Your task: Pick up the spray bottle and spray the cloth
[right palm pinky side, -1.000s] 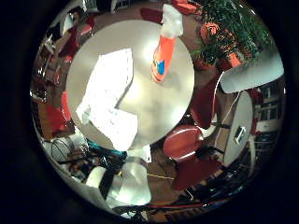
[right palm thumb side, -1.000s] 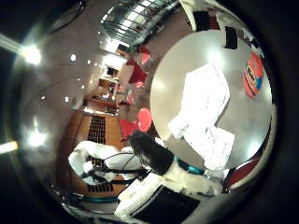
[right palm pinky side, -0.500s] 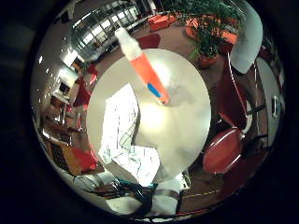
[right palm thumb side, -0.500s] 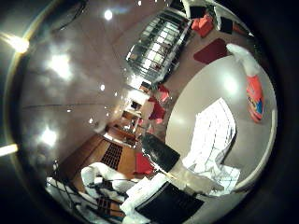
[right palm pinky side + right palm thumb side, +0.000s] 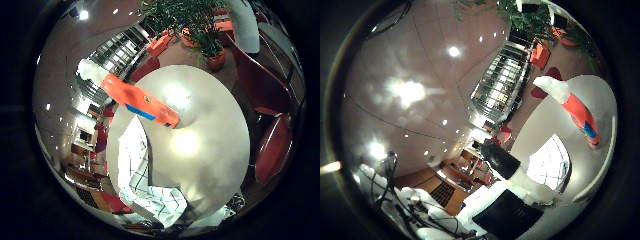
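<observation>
Hand [image 5: 515, 200] is showing only as white and black parts low and at the top right in the thumb side view; whether it is released or clenched, I cannot tell. Nothing is lying in the palm, so it is not grasping the bottle.

Against the pictures from a second ago, both palm views are swinging: the room's ceiling and lit shelving are now filling the left half of each view, and the worktop [image 5: 210, 150] is sliding toward the right. That is the camera tilting with the hand, not the things moving. The spray bottle [image 5: 140, 102] is looming larger in the little finger side view than before, so the palm is closing on it.

Left to right in the little finger side view: the checked cloth [image 5: 145, 185] is lying crumpled on the worktop near its edge; the spray bottle, orange with a white trigger head, is standing on the worktop just beside the cloth, apparently not touching it; beyond it a bare, glossy stretch of the round worktop; then red chairs [image 5: 272, 145] on the floor. A potted plant [image 5: 207, 47] is standing past the far edge.

Judgement: the task is still in the approach step. The bottle is ungrasped and the cloth unsprayed. The tilt suggests the palm is turning to face the bottle's side for a wrap around its body. Risk: the tall, narrow bottle tipping if fingers are striking it before closing.
</observation>
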